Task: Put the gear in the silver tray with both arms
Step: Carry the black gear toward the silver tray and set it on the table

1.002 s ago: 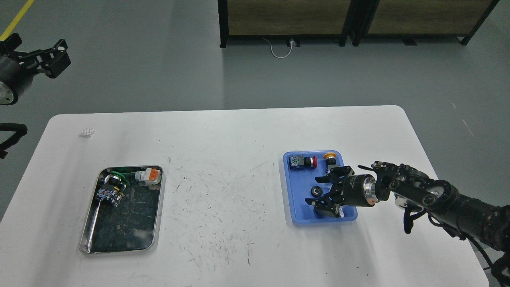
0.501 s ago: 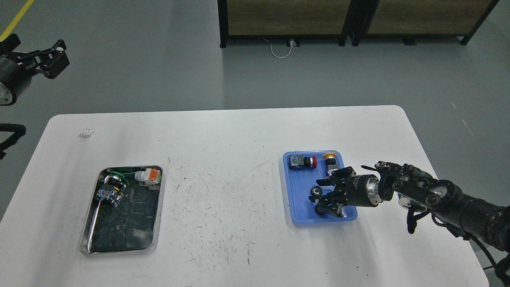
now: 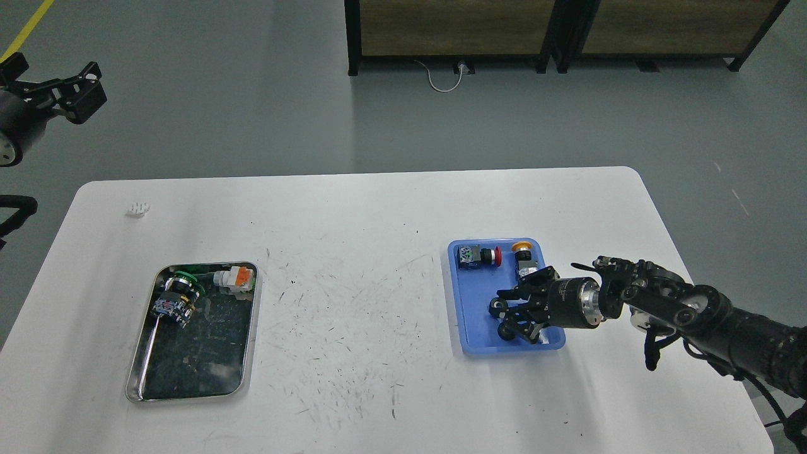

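gear small, stiff, looks light, 6 o'clock in blue tray | right gripper jaws closing around it, grip uncertain | take by rim | left gripper jaws cannot tell | silver tray 9 o'clock on tabletop

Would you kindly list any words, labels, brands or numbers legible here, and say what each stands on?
None can be read.
The part with the red button in the blue tray has a pale face with marks too small to read.
The blue-sided part in the silver tray is likewise too blurred.
The right pincer shows no readable label.
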{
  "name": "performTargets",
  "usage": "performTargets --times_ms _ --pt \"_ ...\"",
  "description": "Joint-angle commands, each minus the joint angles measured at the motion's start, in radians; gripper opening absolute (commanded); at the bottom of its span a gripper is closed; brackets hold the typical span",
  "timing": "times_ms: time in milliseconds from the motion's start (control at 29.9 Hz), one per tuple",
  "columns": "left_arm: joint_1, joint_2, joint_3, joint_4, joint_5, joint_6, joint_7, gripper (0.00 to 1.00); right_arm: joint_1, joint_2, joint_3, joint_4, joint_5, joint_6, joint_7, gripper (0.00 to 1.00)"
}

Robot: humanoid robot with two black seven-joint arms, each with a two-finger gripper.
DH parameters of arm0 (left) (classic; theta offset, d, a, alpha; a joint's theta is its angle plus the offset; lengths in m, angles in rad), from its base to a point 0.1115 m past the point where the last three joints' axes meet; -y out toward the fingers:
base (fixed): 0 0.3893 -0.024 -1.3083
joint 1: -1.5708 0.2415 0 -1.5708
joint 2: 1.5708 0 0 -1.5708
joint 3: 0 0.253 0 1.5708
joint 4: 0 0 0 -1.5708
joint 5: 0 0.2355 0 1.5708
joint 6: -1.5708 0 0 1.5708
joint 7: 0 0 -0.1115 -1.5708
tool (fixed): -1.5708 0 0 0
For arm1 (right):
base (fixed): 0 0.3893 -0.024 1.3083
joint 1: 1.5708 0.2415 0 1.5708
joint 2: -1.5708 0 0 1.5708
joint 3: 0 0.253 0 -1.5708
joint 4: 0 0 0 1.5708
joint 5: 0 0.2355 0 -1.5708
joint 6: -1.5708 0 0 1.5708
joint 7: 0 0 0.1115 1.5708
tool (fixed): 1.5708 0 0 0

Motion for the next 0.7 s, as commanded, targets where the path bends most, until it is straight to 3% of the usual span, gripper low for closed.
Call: performTargets --times_ms 0,368,668 --pt "0.001 0.000 0.001 0.000 0.001 0.000 0.000 0.98 0.001 -0.004 0.002 0.007 0.000 0.009 0.003 0.26" --pt "0.009 0.000 0.001 0.000 -0.001 0.002 0.005 0.98 0.072 -0.032 0.029 0.117 0.003 0.035 0.003 0.26" --pt "0.009 -0.014 0.021 0.002 0.001 0.022 0.003 0.98 0.135 0.176 -0.102 0.080 -0.006 0.038 0.000 0.28"
